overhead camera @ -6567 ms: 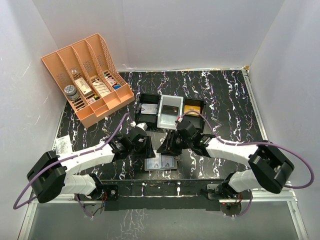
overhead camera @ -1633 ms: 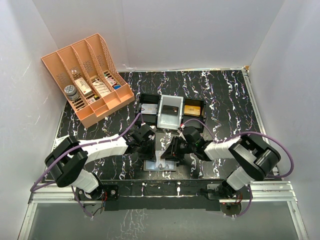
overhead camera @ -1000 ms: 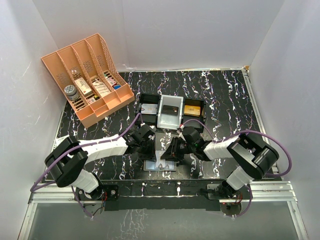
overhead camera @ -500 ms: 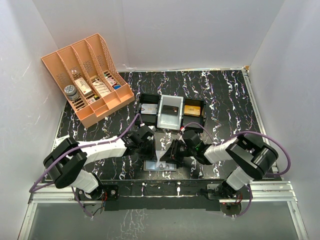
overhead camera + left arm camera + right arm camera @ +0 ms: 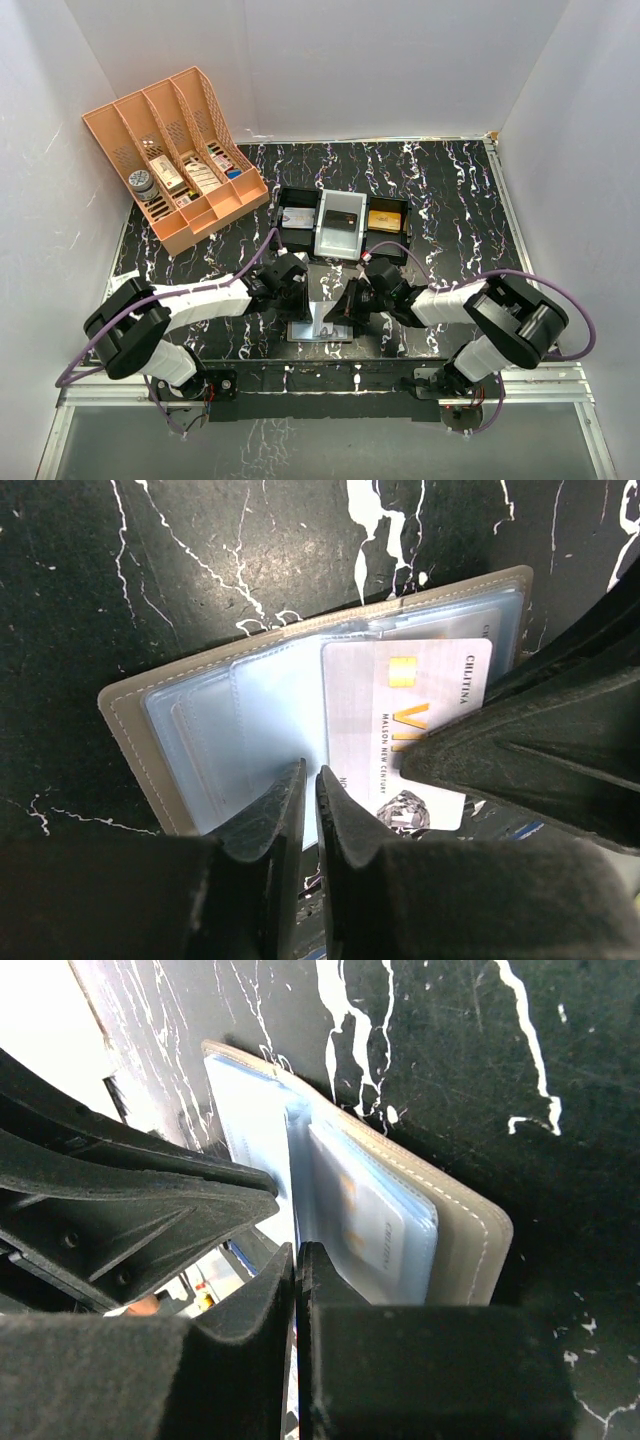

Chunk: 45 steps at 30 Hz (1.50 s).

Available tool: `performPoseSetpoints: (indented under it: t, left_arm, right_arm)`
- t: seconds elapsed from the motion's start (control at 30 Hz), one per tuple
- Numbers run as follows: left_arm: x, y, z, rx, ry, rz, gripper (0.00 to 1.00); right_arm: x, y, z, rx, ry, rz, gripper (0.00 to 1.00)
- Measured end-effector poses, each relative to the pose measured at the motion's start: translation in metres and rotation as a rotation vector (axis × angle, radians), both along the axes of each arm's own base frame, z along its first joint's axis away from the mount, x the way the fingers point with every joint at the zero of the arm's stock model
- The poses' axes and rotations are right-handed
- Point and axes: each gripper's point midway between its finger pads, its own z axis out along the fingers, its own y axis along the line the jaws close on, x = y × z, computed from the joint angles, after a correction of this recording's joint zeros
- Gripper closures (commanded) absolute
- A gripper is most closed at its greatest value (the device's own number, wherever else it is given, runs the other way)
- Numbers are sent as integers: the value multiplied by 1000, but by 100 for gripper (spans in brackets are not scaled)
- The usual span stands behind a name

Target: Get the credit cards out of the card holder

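Observation:
The card holder [image 5: 322, 332] lies open near the table's front edge, grey-brown outside [image 5: 130, 740] with pale blue clear sleeves. A white credit card [image 5: 400, 710] with gold lettering sticks partly out of one raised sleeve. My left gripper [image 5: 310, 780] is closing on that sleeve's edge, just left of the card. From the other side, my right gripper [image 5: 297, 1255] is shut on the thin card edge. More credit cards [image 5: 370, 1220] show inside the sleeves lying flat. From above, the left gripper [image 5: 303, 300] and right gripper [image 5: 340, 312] meet over the card holder.
A black three-compartment tray [image 5: 340, 190] stands just behind the grippers, with an orange card [image 5: 388, 217] in its right compartment. An orange lattice organiser [image 5: 175, 150] with small items fills the back left corner. A paper scrap [image 5: 125, 285] lies at the left edge.
My right gripper has shut on the card edge. Both grippers have drawn slightly nearer over the card holder, and a sleeve now stands up between them.

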Motion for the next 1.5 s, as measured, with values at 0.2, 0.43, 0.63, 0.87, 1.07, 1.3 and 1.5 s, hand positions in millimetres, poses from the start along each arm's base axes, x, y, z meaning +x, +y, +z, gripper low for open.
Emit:
performPoseSetpoints:
  t: [0.2, 0.43, 0.63, 0.87, 1.07, 1.3, 1.5]
  left_arm:
    - [1, 9, 1, 26, -15, 23, 92]
    - [5, 31, 1, 104, -60, 80, 96]
    - [2, 54, 5, 168, -91, 110, 79]
    - [8, 46, 25, 140, -114, 100, 60]
    - [13, 7, 40, -19, -102, 50, 67]
    - [1, 11, 8, 36, 4, 82, 69]
    - [-9, 32, 9, 49, -4, 131, 62]
  right_arm:
    - [-1, -5, 7, -25, -18, 10, 100]
    - [0, -9, 21, -15, -43, -29, 100]
    - [3, -18, 18, -59, -54, -54, 100]
    - [2, -14, 13, -69, -30, -30, 100]
    - [4, -11, 17, -65, -38, -21, 100]
    - [0, -15, 11, -72, -30, -14, 100]
    - [-3, -14, 12, -63, -25, -5, 100]
